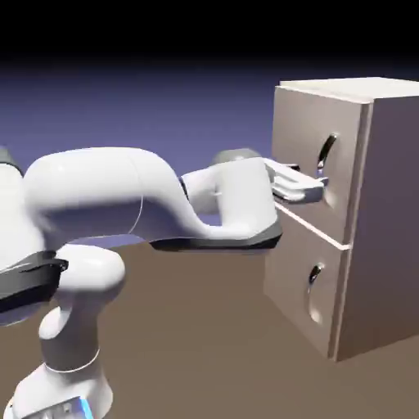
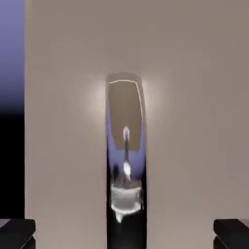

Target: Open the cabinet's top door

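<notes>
Reaching toward the cabinet (image 1: 391, 164), a spread pincer (image 1: 323, 186) hovers near the handle (image 1: 327, 155) of the closed top door (image 1: 299, 123).

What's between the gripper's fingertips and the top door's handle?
In the hand view, nothing shows between the gripper and the handle.

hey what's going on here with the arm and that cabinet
The robot's gripper is at the cabinet's top door, its fingers spread wide on either side of the curved handle. It isn't gripping the handle, and the door is closed, as is the lower door.
</notes>
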Robot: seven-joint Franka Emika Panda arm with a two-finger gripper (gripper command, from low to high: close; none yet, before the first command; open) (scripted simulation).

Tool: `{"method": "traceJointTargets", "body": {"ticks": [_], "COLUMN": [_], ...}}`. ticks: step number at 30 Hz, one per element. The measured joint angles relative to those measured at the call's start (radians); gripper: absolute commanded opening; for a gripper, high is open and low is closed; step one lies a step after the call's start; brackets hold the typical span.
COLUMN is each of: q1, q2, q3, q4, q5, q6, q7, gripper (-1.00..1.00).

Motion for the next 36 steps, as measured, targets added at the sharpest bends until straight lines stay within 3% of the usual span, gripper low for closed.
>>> {"method": "traceJointTargets", "body": {"ticks": [1,3,20,36], "q1": [0.035,0.035,-0.580,-0.802], "q2": [0.014,0.014,0.341,0.143], "q3": [-0.022,-0.022,0.547,0.968], "q4": [0.027,0.027,-0.120,-0.390], "q5": [-0.006,-0.006,0.024,0.716], "q6": [-0.005,-0.005,-0.059,-0.352], "q7": [0.004,0.004,0.492,0.110], "gripper": [-1.00,-1.00,-1.00,-1.00]}}
